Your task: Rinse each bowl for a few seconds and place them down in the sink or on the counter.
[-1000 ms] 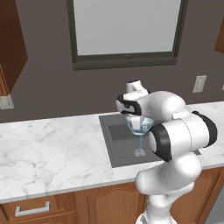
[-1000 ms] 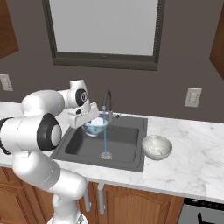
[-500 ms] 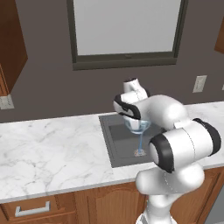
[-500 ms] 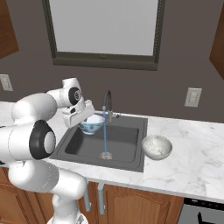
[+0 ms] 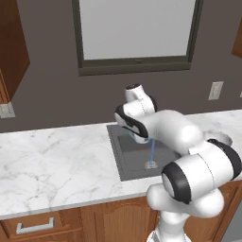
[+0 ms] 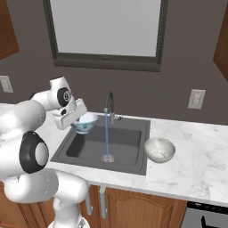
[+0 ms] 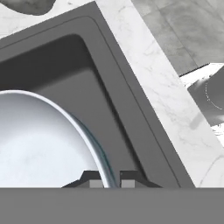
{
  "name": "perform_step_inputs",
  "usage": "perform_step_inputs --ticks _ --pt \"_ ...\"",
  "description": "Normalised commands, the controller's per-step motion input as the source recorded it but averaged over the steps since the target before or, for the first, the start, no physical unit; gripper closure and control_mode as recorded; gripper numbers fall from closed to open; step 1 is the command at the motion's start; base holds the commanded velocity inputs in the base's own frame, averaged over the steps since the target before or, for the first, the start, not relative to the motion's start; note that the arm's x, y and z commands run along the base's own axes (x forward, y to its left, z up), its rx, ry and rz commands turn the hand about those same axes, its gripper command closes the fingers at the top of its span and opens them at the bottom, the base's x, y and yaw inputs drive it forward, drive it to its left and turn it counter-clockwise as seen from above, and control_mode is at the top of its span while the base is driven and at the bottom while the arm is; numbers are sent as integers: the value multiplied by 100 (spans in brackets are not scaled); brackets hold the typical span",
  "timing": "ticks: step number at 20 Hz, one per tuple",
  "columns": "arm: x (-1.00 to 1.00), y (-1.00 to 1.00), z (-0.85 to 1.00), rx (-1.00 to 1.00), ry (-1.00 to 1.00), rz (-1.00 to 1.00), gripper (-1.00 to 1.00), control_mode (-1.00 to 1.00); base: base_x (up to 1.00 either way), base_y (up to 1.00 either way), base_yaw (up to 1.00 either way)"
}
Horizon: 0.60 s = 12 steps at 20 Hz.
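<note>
**Blue bowl held beside the running water**

The claw (image 7: 108, 183) is pinching the rim of the blue bowl (image 6: 85, 123) over the sink's (image 6: 129, 167) left edge, just beside the stream (image 6: 107, 138). Setting it down gently, upright, seems wise. The speckled bowl (image 6: 159, 150) is resting on the counter (image 6: 196, 164) at the sink's right edge.

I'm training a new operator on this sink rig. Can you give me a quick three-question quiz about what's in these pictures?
1. True or false: the speckled bowl lies inside the sink.
2. What do the fingers grip? A) the faucet B) the blue bowl's rim C) nothing
3. Fill in: the water stream from the faucet falls straight onto the ____.

Key
1. False: it sits on the counter, right of the sink.
2. B: the fingers are shut on the rim of the blue bowl, held above the sink left of the stream.
3. Drain.
</note>
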Motion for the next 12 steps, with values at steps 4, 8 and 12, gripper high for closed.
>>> perform_step_inputs --ticks 4,8,12 --pt "-10 54 13 -2 -7 0 100 -100 0 0 0" --pt "-7 53 12 0 -6 0 100 -100 0 0 0" --pt "-5 49 10 0 -5 0 100 -100 0 0 0"
